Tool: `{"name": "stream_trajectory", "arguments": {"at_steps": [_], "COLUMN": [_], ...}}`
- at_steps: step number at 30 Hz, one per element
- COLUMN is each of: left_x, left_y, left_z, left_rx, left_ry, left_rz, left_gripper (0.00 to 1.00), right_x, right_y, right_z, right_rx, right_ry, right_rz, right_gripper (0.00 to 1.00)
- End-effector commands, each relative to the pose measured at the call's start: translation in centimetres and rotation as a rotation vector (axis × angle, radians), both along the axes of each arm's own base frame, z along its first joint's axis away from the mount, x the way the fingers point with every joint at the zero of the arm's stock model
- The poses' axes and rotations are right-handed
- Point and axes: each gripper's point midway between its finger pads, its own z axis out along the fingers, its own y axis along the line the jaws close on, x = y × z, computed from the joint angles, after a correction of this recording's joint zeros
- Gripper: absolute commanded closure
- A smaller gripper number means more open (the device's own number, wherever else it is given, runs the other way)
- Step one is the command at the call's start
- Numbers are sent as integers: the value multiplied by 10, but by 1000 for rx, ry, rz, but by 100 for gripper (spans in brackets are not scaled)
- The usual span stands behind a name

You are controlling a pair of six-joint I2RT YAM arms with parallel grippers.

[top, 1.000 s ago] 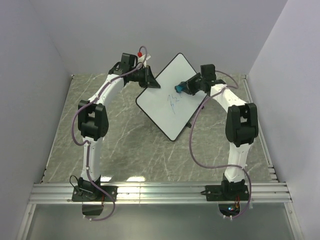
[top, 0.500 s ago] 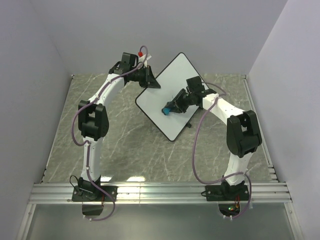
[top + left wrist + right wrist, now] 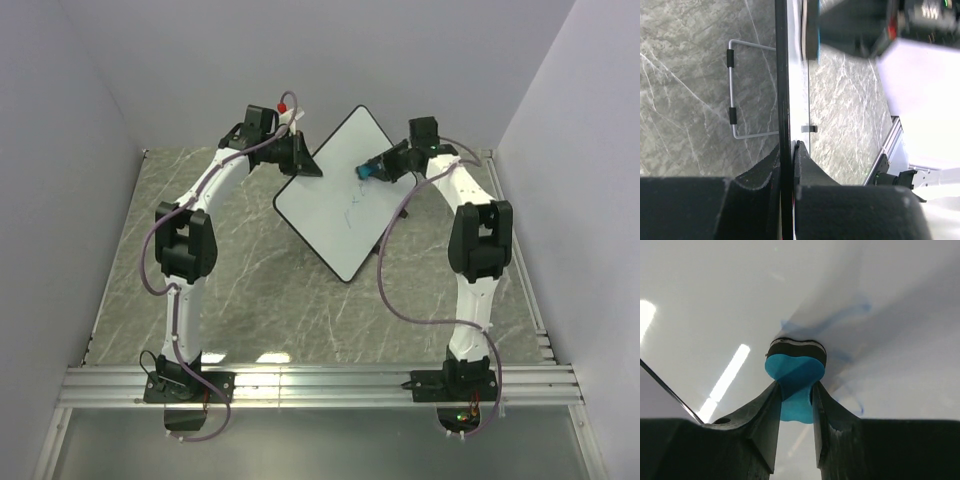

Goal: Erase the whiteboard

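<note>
The whiteboard (image 3: 328,222) stands in the upper middle of the top view, turned like a diamond on the grey marbled table (image 3: 240,280). The left gripper (image 3: 303,166) is clamped on its upper left edge. In the left wrist view, two fingers (image 3: 809,175) pinch the board's thin black rim (image 3: 782,75), which runs straight up the frame. A wire stand (image 3: 731,90) with black sleeves shows at the upper left. The right gripper (image 3: 382,168) grasps a blue eraser (image 3: 368,172) near the board's upper right edge. In the right wrist view the eraser (image 3: 795,372) sits squeezed between the jaws at centre, its dark felt face against the white surface. Faint blue scribbles (image 3: 840,322) smear around it, right of centre; they are too smudged to read
</note>
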Motion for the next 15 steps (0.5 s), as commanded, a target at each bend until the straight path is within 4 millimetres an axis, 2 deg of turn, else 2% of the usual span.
{"name": "stream_trajectory", "arguments": {"at_steps": [1,3,5,9,11,12,13,14,15], "left_x": [-31,-34,-36,-38,-38,-37,-36,-36,-35], "left_y": [-10,-8,-7,-6,-7,-7,-7,-9,-9], "left_z": [-18,-16,-18,-17,-17,-19,-20,-18,-19], "left_rx": [121,125,130,130,127,127,129,127,127], "left_ry": [-43,-47,-40,-41,-38,-35,-32,-36,-38], "left_rz": [-94,-91,-91,-92,-92,-94,-93,-95,-94], "left_gripper": [100,100,100,100,100,100,100,100,100], "right_x": [48,56,62,64,56,44,36,27,11], "right_y": [-40,-54,-58,-54,-40,-35,-22,-15,-11], "right_z": [-27,-34,-43,-44,-38,-48,-35,-34,-46], "right_rx": [-31,3,20,16,42,43,62,68,58], "right_ry": [-5,17,27,12,4,29,10,12,42], "right_rz": [-205,-253,-267,-225,-177,-154,-115,-92,-66], "right_gripper": [100,100,100,100,100,100,100,100,100]}}
